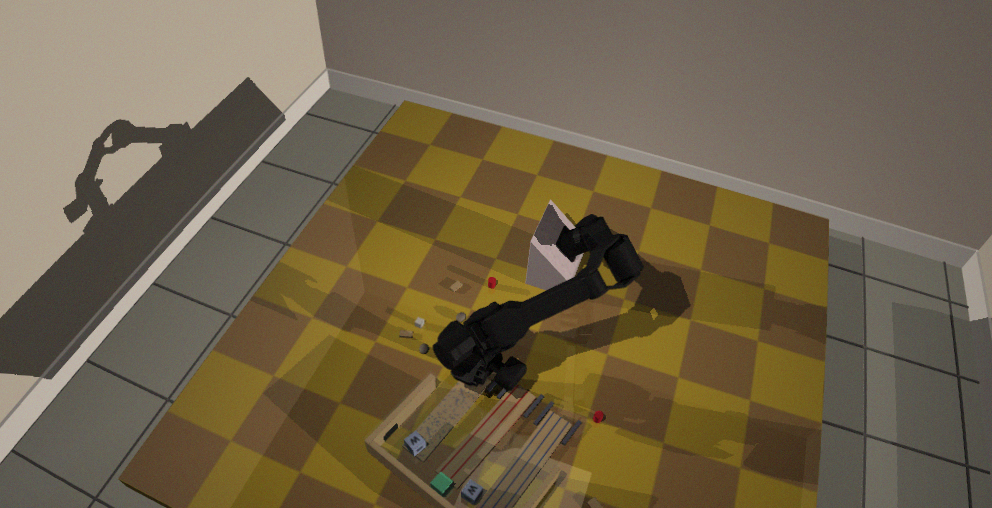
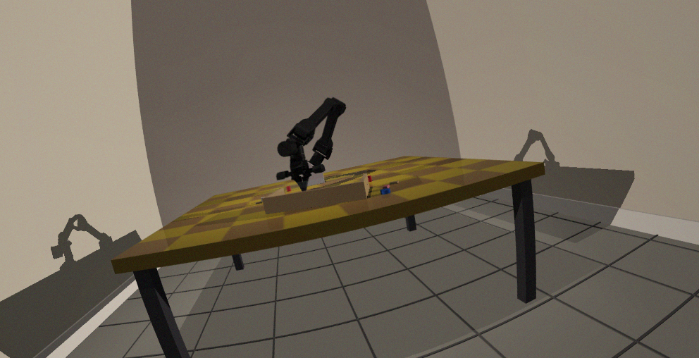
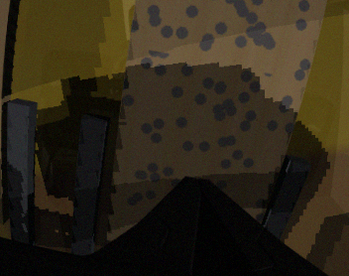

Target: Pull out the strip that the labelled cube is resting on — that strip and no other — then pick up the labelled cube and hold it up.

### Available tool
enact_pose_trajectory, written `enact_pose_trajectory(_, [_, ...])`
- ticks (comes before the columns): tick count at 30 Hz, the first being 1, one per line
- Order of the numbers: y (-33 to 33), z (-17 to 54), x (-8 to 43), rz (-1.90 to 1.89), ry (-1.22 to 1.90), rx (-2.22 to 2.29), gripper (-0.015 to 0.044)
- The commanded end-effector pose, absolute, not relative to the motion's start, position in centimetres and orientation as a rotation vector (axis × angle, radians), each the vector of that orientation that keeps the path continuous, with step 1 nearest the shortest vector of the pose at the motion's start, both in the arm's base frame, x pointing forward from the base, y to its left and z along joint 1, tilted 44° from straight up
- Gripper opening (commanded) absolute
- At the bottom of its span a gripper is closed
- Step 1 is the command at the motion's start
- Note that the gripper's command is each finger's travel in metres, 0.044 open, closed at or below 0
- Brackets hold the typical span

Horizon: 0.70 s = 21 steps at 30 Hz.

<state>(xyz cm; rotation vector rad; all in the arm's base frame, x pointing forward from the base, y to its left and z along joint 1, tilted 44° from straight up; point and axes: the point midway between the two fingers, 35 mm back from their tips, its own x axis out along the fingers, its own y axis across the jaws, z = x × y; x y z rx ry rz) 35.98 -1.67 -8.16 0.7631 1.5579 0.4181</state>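
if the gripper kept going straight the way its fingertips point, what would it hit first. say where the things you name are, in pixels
Probably the speckled strip (image 1: 447, 409) (image 3: 204, 114), near its end; the gripper (image 1: 493, 391) (image 2: 303, 189) (image 3: 193, 190) points down there, though whether it already touches is unclear.

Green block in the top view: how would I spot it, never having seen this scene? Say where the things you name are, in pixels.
On the checkered table (image 1: 388, 258) (image 2: 440, 165), find the wooden-walled tray (image 1: 400, 462) (image 2: 317, 198). The green block (image 1: 442, 483) sits inside, by its lower wall. Its neighbours, two cubes (image 1: 414, 443) (image 1: 471, 490), are pale blue and marked W.
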Motion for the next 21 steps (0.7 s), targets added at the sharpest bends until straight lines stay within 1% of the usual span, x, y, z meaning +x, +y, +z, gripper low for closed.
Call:
enact_pose_trajectory(1, [-1.3, -8.3, 35.4, 0.423, 1.564, 0.767, 0.0000])
enact_pose_trajectory(21, [-0.7, -7.8, 32.3, 0.423, 1.565, 0.768, 0.0000])
